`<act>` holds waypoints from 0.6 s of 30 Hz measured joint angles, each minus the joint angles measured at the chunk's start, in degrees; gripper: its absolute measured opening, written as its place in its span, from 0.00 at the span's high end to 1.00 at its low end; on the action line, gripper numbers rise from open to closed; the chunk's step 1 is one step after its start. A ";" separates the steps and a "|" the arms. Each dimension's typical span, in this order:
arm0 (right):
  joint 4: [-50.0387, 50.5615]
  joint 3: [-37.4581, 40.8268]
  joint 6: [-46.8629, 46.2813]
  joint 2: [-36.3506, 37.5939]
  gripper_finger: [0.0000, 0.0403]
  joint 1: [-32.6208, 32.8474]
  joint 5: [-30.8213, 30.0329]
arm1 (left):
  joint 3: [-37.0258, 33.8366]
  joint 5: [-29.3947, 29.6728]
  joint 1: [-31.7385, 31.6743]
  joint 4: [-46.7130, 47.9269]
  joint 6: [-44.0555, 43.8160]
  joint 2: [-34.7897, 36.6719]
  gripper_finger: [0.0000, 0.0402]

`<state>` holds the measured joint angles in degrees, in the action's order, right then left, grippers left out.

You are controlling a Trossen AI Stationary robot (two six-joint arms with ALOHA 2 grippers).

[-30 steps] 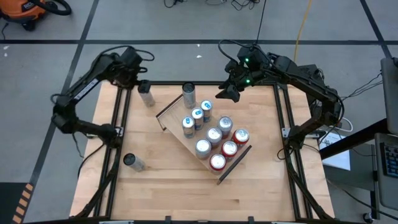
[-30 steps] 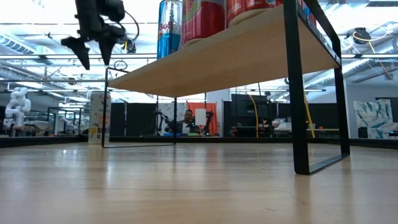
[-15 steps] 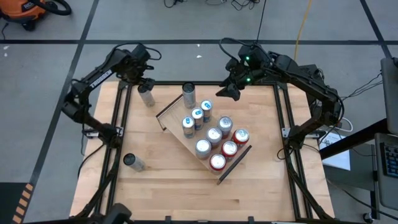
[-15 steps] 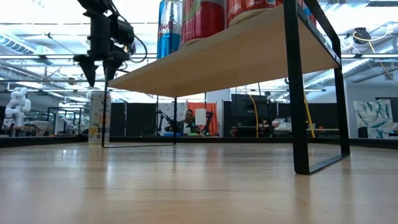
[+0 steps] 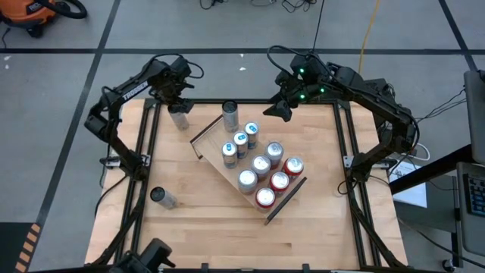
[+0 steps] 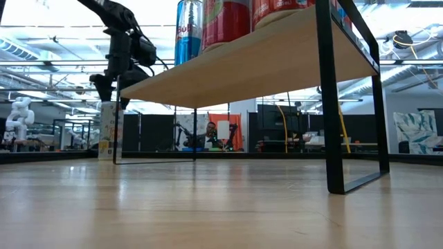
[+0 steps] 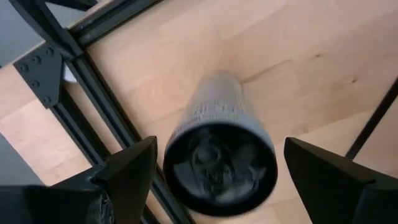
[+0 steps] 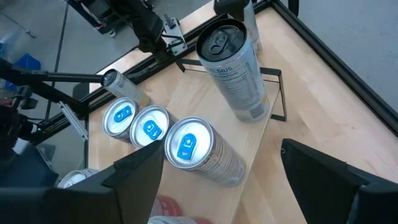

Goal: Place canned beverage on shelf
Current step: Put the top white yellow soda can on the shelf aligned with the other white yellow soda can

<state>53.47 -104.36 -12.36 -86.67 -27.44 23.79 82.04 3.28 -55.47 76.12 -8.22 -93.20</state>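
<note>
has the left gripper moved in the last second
Yes. In the high view the left gripper has swung in from the table's far-left corner to sit over the grey can standing there. The left wrist view shows its open fingers either side of that can.

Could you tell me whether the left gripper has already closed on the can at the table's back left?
No, the left gripper is open, its fingers apart on either side of the grey can.
</note>
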 joint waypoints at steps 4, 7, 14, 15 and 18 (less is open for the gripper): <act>0.00 0.00 0.00 0.00 0.25 0.00 -0.62 | 0.00 0.03 -0.01 -1.51 -0.16 -1.14 0.16; 0.00 0.00 -0.02 0.00 0.25 0.00 -1.38 | 0.00 0.04 -0.01 -0.58 -0.42 -2.15 0.16; 0.02 0.00 -0.44 0.00 0.25 0.00 -1.33 | -0.02 0.10 -0.01 1.29 -0.44 -2.75 0.17; 0.02 0.00 -0.44 0.00 0.25 0.00 -1.33 | -0.02 0.14 -0.01 1.28 -0.44 -2.75 0.17; 0.02 0.00 -0.44 0.00 0.25 0.00 -1.33 | -0.02 0.15 -0.01 1.31 -0.42 -2.75 0.21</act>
<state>53.49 -104.36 -12.80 -86.67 -27.44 22.46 82.02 3.42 -55.48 77.42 -8.64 -95.94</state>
